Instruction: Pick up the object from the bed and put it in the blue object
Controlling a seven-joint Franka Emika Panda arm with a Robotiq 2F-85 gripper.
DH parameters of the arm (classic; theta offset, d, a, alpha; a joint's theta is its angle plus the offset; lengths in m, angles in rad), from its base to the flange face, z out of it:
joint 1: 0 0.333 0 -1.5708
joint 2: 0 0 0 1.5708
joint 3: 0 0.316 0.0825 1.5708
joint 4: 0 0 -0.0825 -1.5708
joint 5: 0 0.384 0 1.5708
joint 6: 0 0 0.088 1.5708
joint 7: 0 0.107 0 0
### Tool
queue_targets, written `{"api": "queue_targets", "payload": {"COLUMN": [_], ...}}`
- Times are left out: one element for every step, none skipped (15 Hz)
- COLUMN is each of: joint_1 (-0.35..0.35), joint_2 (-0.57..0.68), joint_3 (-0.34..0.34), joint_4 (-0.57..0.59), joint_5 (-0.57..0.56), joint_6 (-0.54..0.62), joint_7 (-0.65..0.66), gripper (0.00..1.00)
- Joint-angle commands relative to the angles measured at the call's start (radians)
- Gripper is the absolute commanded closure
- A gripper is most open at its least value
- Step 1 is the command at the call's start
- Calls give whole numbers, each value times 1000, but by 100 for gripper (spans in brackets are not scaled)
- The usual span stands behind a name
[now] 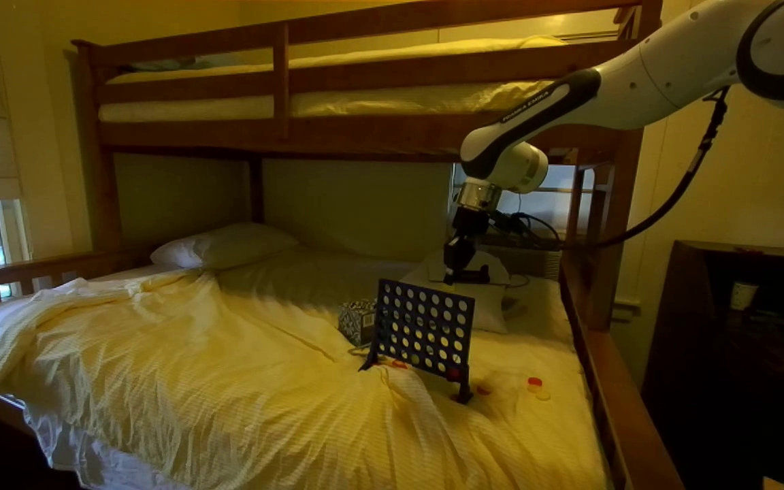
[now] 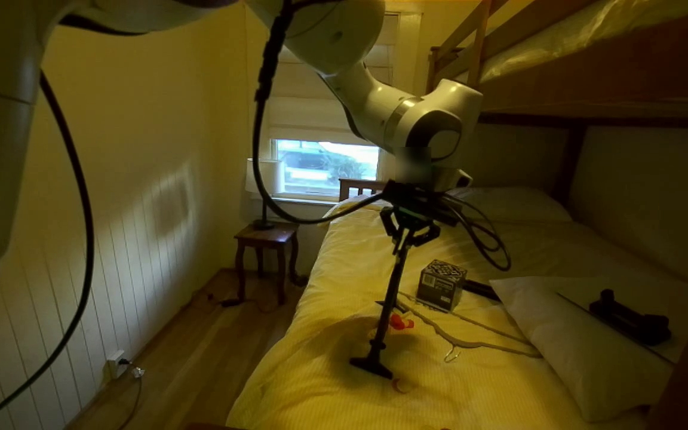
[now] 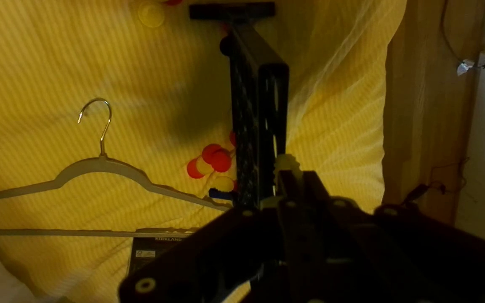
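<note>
The bed has rumpled yellow sheets. The blue object, a dark blue upright board with round holes, stands on its feet on the sheets. It shows edge-on in an exterior view and from above in the wrist view. My gripper is shut on a yellow disc, held at its fingertips. The gripper is just above the board's top edge, and it also shows there in an exterior view. Whether disc and board touch I cannot tell. Loose red discs and a yellow disc lie beside the board.
A patterned box and a clothes hanger lie beside the board. A white pillow with a black device on it is close by. The upper bunk hangs over the bed. A wooden side rail bounds it.
</note>
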Motion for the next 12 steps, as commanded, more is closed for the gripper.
{"api": "queue_targets", "payload": {"joint_1": [-23,-23,-24,-25,-26,-27,-27,-28,-28,-28,-28,-28], "joint_2": [28,30,33,35,37,39,41,43,45,46,48,48], "joint_3": [21,21,21,21,21,22,23,23,24,24,24,24], "joint_4": [46,47,50,52,53,54,54,54,54,54,55,55], "joint_5": [21,21,21,21,21,20,20,19,17,16,16,15], "joint_6": [-41,-42,-42,-43,-43,-43,-43,-44,-45,-45,-46,-46], "joint_7": [18,21,24,27,29,31,32,34,36,37,38,40], "gripper": [98,98,98,98,98,98,98,98,98,98,98,98]}}
